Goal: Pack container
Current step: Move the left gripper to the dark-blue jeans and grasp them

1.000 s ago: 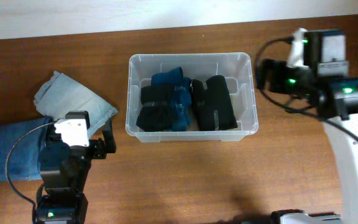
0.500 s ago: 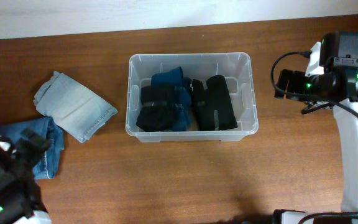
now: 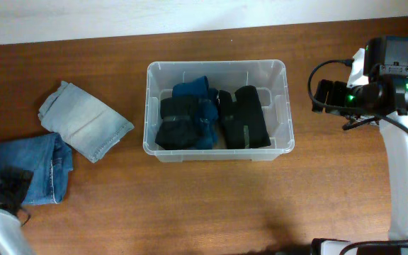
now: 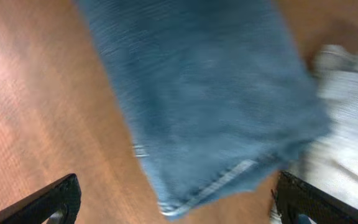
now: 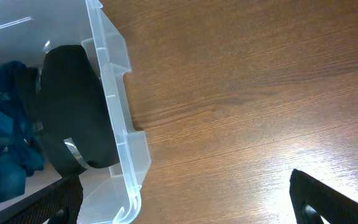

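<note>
left end effector [image 4: 179,202] wide open, empty, over dark jeans [image 3: 37,166] at left edge of desk [image 3: 211,205], prob next grab for container [image 3: 217,64]; right end effector [image 5: 185,199] open too, parked aside

No text, label, brand, number or sign can be read anywhere in these views, neither on the container [image 3: 217,110] nor on the folded clothes.
</note>
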### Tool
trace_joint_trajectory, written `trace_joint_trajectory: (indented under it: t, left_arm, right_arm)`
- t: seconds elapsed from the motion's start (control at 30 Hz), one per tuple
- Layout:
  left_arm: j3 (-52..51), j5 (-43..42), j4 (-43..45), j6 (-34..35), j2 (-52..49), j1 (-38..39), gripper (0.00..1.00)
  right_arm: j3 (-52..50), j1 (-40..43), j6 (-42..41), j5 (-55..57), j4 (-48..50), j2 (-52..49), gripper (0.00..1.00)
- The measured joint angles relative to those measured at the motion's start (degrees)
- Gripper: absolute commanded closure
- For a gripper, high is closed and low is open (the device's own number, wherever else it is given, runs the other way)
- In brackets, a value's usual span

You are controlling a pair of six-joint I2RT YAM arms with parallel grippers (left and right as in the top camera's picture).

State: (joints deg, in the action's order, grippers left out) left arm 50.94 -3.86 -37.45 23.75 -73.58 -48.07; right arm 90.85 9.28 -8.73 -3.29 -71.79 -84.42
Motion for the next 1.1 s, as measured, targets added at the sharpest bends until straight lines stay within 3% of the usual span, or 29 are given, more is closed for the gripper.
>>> trace_joint_trajectory:
  t: [0.27, 0.43, 0.67, 0.87, 0.93, 1.1]
  left_arm:
    - [0.00, -0.57, -0.11, 2.54, -8.90, -6.97, 0.01]
    - [0.00, -1.38, 4.35, 2.89, -15.06, -8.02, 0.01]
    - [0.04, -11.47, 16.55, -0.15, -22.62, -8.07, 0.01]
    - [0.09, -18.14, 21.24, -1.01, -26.01, -8.17, 0.00]
    - [0.55, -19.96, 21.44, -0.96, -26.69, -8.63, 0.08]
    - [1.70, -22.77, 22.12, -0.74, -29.31, -9.11, 0.51]
  right_arm:
    - [-0.04, 0.00, 0.20, 0.00, 0.07, -0.20, 0.01]
    - [-0.98, 0.00, 0.20, -0.02, 0.50, -0.20, 0.01]
    - [-1.29, 0.00, 0.26, -0.04, 0.68, -0.20, 0.01]
    - [-1.29, 0.00, 0.42, -0.22, 0.81, -0.31, 0.01]
    - [-1.29, 0.00, 0.42, -0.22, 0.92, -0.39, 0.01]
    - [-1.29, 0.00, 0.44, -0.20, 1.05, -0.55, 0.01]
